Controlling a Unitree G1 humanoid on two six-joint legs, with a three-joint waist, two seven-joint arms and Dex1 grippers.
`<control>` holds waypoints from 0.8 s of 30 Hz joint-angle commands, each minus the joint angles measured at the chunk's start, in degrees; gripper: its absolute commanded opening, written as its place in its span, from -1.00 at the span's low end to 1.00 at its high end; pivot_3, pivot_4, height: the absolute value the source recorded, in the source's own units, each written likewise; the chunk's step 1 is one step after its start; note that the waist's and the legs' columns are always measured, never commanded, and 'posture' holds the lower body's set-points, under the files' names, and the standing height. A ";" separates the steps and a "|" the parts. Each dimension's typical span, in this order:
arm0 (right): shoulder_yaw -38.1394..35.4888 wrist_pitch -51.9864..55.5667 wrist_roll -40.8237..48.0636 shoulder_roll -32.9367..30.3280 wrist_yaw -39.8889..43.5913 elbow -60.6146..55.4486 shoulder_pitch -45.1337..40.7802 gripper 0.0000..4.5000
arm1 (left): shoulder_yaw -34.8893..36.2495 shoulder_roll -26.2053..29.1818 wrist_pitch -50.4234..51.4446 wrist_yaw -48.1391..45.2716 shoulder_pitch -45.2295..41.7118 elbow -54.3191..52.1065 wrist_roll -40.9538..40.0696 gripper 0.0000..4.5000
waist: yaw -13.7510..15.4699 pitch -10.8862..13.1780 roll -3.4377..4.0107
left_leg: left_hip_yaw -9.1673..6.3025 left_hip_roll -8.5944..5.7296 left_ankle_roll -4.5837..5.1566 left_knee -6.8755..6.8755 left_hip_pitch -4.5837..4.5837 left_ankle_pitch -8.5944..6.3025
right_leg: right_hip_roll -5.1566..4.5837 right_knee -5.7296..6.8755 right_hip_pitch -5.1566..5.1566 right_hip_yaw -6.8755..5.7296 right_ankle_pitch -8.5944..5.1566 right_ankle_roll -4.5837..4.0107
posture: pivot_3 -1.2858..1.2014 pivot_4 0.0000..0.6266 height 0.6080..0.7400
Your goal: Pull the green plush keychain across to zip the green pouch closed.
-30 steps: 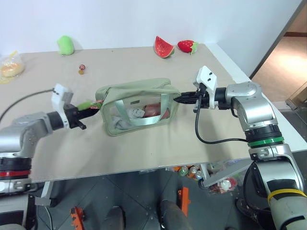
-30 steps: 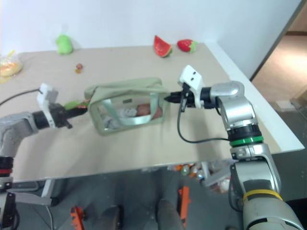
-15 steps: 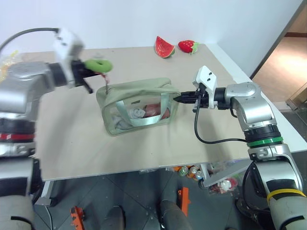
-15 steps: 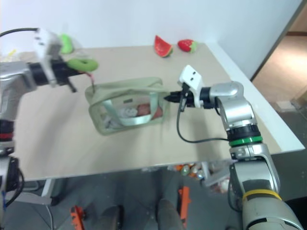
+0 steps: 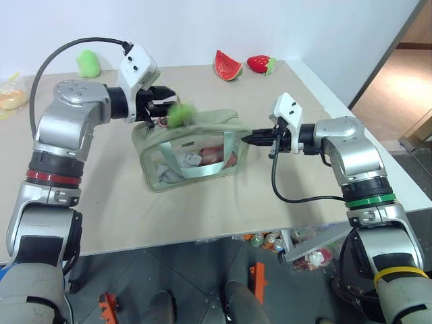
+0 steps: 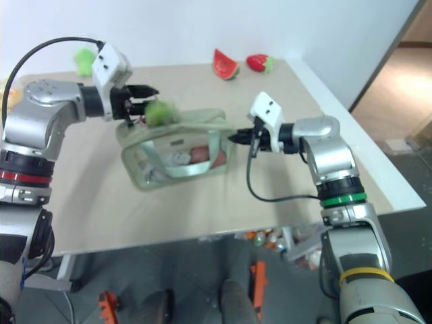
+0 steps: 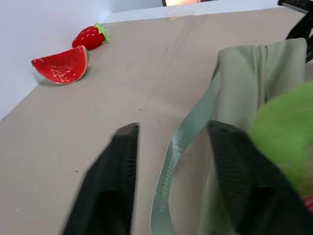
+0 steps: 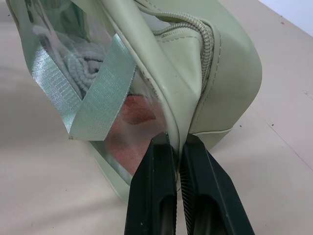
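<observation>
The green pouch (image 5: 192,152) sits mid-table, its clear window facing me and its strap (image 7: 183,147) hanging down in front. Its zipper (image 8: 205,44) runs along the top. My left gripper (image 5: 165,104) hovers open over the pouch's left end. The green plush keychain (image 5: 179,115) is a blurred fuzzy blob just beside one of the fingers (image 7: 234,176), outside the gap between them. My right gripper (image 5: 254,139) is at the pouch's right end, shut on the fabric edge there (image 8: 173,122).
A watermelon slice (image 5: 228,65) and a strawberry (image 5: 262,64) lie at the back right. A light-green plush toy (image 5: 88,62) and a bagged bun (image 5: 10,98) are at the back left. The table's right edge (image 5: 378,152) runs close behind my right arm.
My left gripper rose from the pouch's left end with the keychain, swung right over the pouch top and opened. The keychain is now loose beside it. The right gripper stayed put.
</observation>
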 commanded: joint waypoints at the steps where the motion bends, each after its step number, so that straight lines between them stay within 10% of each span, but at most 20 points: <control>1: -1.00 -0.20 0.66 0.16 -0.28 -1.37 -0.41 -1.00 | 3.43 1.95 -0.78 0.55 -3.13 0.54 0.09 0.69 | -0.01 0.00 0.00 | 0.00 0.00 0.00 0.00 0.00 0.00 | 0.00 0.00 0.00 0.00 0.00 0.00 | 0.03 -0.52 1.00; 12: -0.84 -0.06 0.87 0.77 -0.46 -1.82 -0.10 -1.00 | 11.87 6.49 3.72 1.48 -5.62 0.48 -4.06 0.69 | -0.12 0.00 0.00 | -0.01 0.02 0.00 0.02 -0.01 0.00 | 0.01 0.01 -0.01 0.00 0.00 0.00 | 0.03 -0.52 1.00; 24: -0.71 -0.16 0.87 1.76 -0.95 -1.86 0.20 -1.00 | 15.95 17.55 6.19 -10.17 14.61 -6.73 -10.17 0.69 | -0.40 0.05 -0.08 | 0.08 0.06 0.01 0.02 0.09 0.02 | 0.03 0.10 0.00 0.03 0.01 -0.03 | 0.03 -0.52 1.00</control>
